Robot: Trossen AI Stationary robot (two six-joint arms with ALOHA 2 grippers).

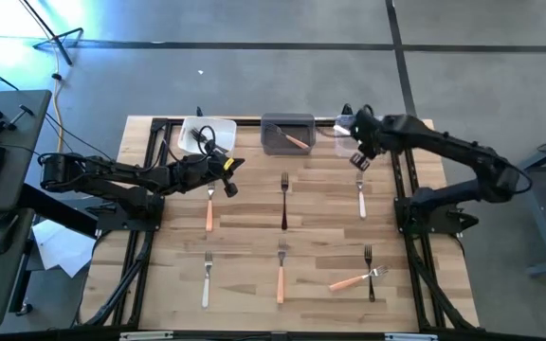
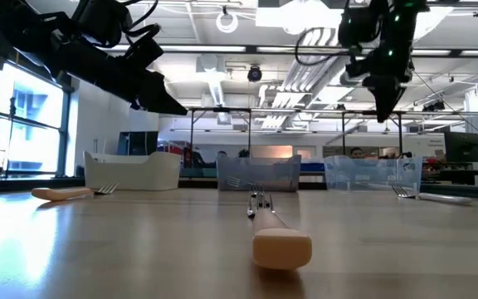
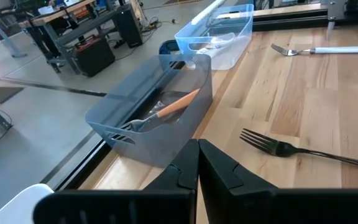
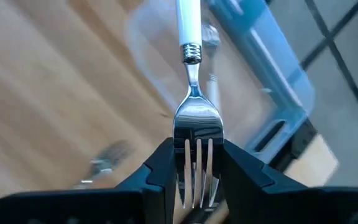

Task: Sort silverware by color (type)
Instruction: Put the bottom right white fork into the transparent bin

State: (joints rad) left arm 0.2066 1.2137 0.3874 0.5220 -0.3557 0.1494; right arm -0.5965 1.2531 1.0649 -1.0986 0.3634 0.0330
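Where bins line up — grey bin (image 1: 287, 134) with orange-handled fork (image 1: 298, 142)

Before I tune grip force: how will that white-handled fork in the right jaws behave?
White-handled fork: probably stiff metal. Gripped by its tines, the long handle could swing. The polished tines look slippery in the right gripper.

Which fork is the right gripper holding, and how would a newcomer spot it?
Look to the far edge of the table, where three bins stand in a row; the right gripper hangs over the clear bin at the right end. The white-handled fork is clamped by its tines between the fingers, handle pointing away. Every other fork lies on the table or in a bin.
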